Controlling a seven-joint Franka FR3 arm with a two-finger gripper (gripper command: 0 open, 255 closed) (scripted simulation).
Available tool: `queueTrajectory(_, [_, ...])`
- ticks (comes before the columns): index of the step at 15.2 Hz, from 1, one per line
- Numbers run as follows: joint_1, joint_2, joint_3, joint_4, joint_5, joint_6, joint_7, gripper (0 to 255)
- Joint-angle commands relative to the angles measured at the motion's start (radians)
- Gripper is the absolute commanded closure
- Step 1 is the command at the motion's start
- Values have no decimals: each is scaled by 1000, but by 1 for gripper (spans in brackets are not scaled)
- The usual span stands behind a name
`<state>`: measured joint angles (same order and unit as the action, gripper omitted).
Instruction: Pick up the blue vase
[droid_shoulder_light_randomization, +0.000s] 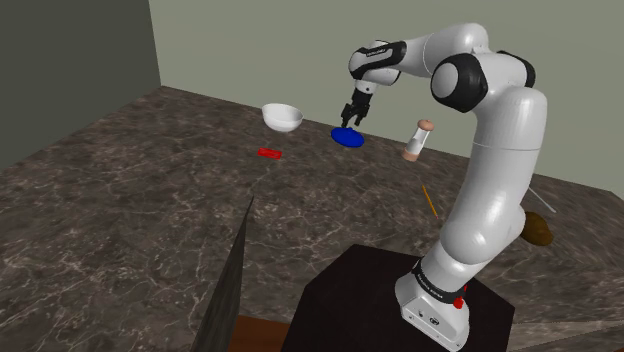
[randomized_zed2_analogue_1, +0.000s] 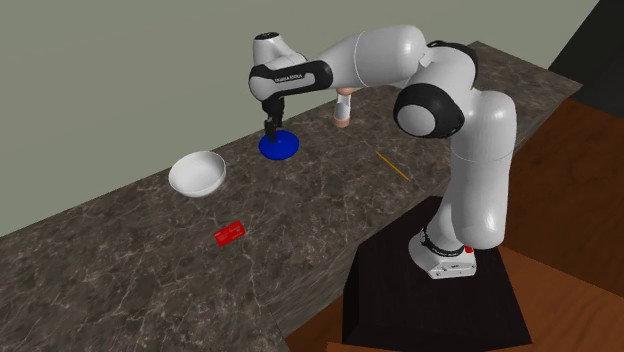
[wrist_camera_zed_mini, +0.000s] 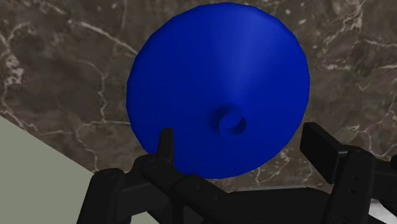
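Hovering claw just above blue vase

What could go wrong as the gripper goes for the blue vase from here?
1. The blue vase is a wide, low cone, broader than the open gripper. Coming down, the fingers may land on its sloped body and push it aside instead of closing on it.
2. Only its small neck looks graspable, and so short and smooth a stub could slip out on lifting.
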<state>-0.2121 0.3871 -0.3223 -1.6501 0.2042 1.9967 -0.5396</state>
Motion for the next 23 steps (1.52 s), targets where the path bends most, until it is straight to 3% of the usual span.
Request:
queueTrajectory(1, [-1, 4, 1, 1, 2, 4, -1, 255])
queueTrajectory(10, [-1, 3, 0, 1, 1, 3, -1, 255])
queueTrajectory(23, [-2, -36, -8, 121, -20, -153, 21, 255])
